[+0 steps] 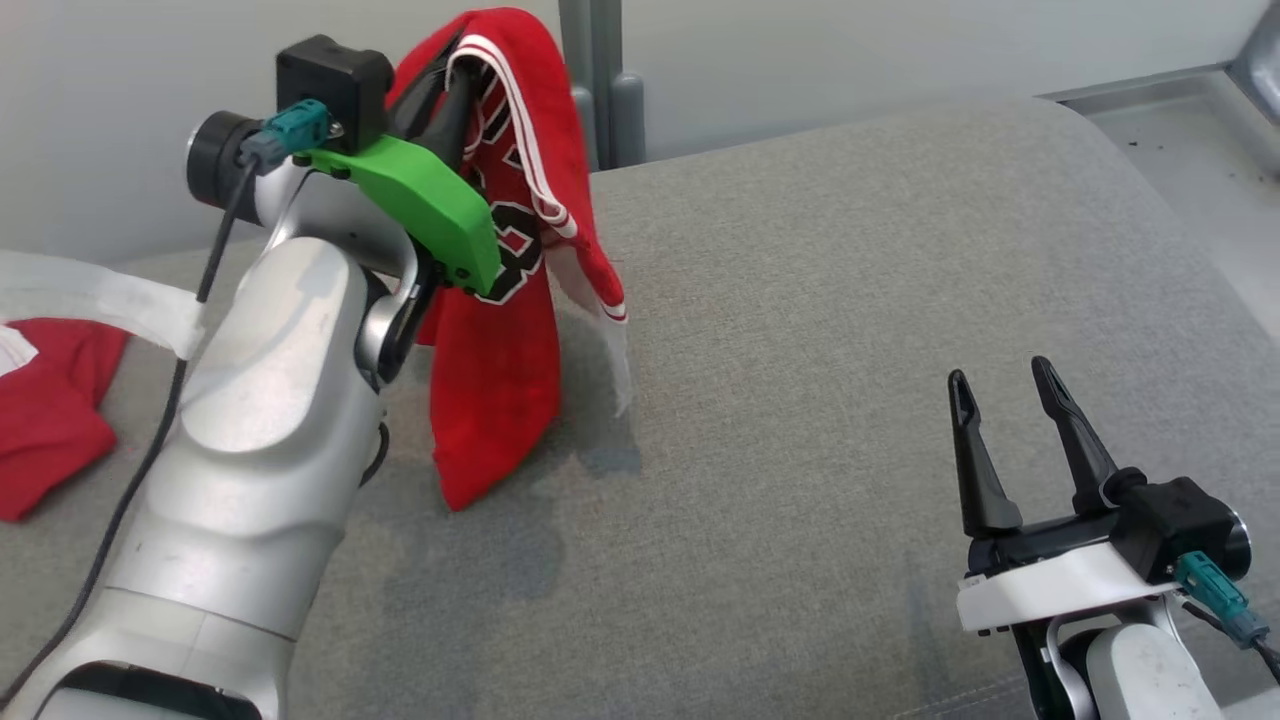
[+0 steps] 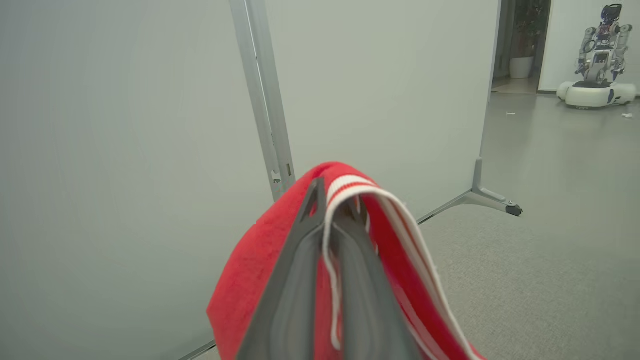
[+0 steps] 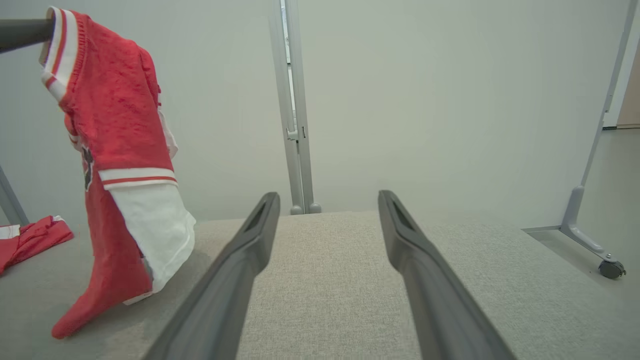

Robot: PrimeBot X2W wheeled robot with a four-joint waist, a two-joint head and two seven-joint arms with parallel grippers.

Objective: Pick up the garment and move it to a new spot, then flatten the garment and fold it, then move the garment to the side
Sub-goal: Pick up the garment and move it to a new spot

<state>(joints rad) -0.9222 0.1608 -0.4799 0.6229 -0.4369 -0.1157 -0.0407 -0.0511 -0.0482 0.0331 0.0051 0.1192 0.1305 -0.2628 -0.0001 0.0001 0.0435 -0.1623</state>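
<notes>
Left pincer (image 1: 455, 60) at upper left of the head view, clenched on a red knitted jersey (image 1: 500, 400) with white-striped trim and raised high. Beneath, across most of the frame, a broad grey woven cushion (image 1: 850, 350). Jersey draped over the dark fingers and hanging down, lowest tip seemingly touching the cushion. Right pincer (image 1: 1000, 375) at lower right, released, fingers spread around nothing, well apart from the jersey. At the left edge, lying on the cushion, a smaller crumpled red cloth (image 1: 50, 420).
</notes>
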